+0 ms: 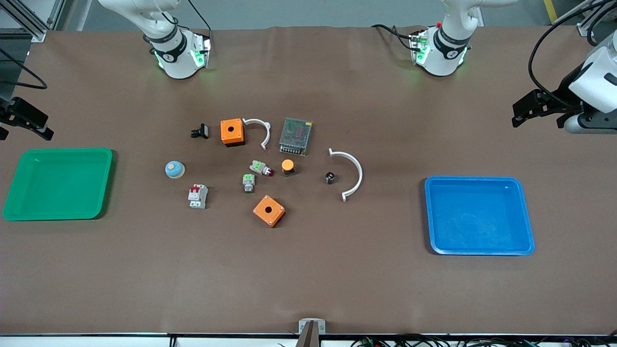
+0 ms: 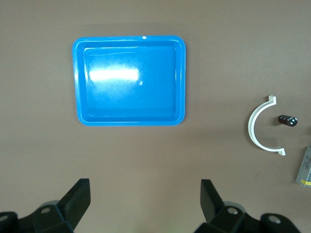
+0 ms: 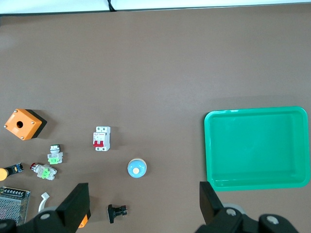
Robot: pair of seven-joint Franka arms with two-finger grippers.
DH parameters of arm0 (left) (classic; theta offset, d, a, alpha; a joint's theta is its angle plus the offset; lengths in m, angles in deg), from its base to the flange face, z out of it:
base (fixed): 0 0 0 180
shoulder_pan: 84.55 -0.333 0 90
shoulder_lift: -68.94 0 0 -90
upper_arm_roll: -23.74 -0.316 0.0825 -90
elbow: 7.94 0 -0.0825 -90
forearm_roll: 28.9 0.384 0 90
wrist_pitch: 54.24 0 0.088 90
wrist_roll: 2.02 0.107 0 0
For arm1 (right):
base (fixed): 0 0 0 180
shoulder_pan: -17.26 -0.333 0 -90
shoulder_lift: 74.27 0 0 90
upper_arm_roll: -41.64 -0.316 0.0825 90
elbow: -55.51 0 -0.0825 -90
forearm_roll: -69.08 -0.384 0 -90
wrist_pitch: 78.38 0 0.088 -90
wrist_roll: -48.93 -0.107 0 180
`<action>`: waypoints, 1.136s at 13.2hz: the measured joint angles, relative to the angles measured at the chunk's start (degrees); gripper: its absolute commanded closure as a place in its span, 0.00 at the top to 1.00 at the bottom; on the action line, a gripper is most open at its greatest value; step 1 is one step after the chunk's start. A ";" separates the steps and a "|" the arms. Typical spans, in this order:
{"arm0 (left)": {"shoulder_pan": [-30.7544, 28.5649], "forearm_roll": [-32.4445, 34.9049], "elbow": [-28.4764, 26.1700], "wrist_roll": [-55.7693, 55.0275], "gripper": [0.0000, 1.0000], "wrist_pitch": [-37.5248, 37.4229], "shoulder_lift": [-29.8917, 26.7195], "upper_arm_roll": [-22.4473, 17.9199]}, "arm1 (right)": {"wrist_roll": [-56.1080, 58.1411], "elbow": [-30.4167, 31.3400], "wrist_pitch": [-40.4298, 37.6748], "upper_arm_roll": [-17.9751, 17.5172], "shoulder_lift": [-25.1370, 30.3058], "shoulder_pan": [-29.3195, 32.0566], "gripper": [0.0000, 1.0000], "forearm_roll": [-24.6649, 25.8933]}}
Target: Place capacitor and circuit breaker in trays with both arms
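The capacitor (image 1: 329,177), a tiny black cylinder, lies beside a white arc (image 1: 354,173) mid-table; it also shows in the left wrist view (image 2: 287,120). The circuit breaker (image 1: 198,196), white-grey with red levers, lies toward the right arm's end of the cluster, and shows in the right wrist view (image 3: 101,139). My left gripper (image 1: 523,110) hangs open and empty high over the table near the blue tray (image 2: 146,204). My right gripper (image 1: 41,126) hangs open and empty near the green tray (image 3: 144,206).
A blue tray (image 1: 477,217) lies at the left arm's end and a green tray (image 1: 58,185) at the right arm's end. Mid-table lie two orange boxes (image 1: 232,132) (image 1: 269,210), a mesh power supply (image 1: 295,136), a blue-domed button (image 1: 174,169), push-buttons and a black clip (image 1: 200,131).
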 measured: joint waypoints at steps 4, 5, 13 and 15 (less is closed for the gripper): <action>0.01 0.00 0.02 0.00 1.00 0.00 0.00 0.00 | 0.00 0.00 0.00 0.00 0.00 0.00 1.00 0.00; 0.05 0.00 0.04 0.00 1.00 0.00 0.00 0.00 | 0.00 0.00 0.00 0.00 0.00 0.00 1.00 0.00; 0.87 0.00 -0.03 -6.73 1.00 2.99 5.26 2.63 | -0.91 0.09 -0.50 -0.71 -5.77 -4.45 1.00 -0.09; 1.10 0.00 -0.20 -14.18 1.00 6.23 8.03 5.03 | -5.25 0.06 -0.43 -0.81 -8.84 -7.43 1.00 -0.09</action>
